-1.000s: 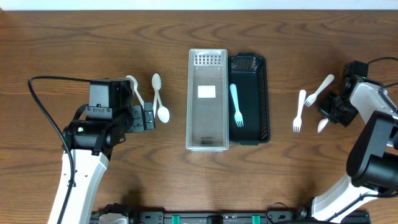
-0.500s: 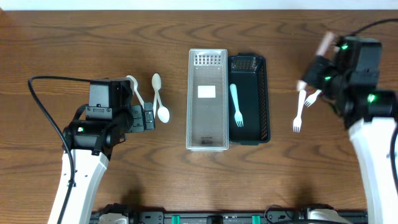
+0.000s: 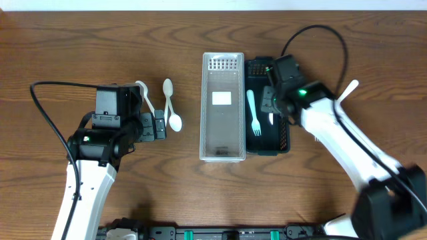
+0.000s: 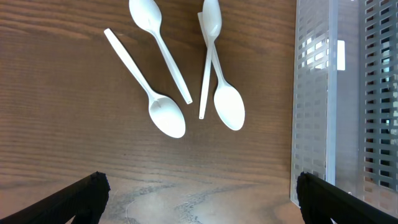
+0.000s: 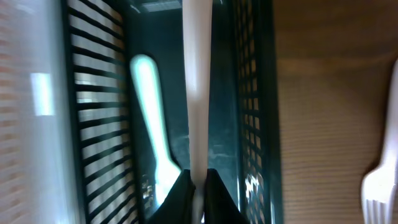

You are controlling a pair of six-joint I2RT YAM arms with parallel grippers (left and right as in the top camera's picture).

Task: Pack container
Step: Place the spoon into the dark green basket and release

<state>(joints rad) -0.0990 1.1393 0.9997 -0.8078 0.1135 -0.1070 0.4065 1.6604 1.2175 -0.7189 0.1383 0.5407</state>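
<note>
A clear slotted container and a black slotted container stand side by side at the table's middle. A pale green fork lies in the black one. My right gripper is over the black container, shut on a white spoon. The right wrist view shows the jaws pinching the spoon's handle above the pale green fork. Four white spoons lie left of the clear container. My left gripper is open and empty beside them, and they show ahead of it in the left wrist view.
A white fork lies on the table at the right, partly under my right arm. The clear container's wall is at the right of the left wrist view. A black cable loops over the table at far left.
My right arm has swung from the far right edge to over the black container, carrying a white spoon taken from the table. The left arm has not moved.
</note>
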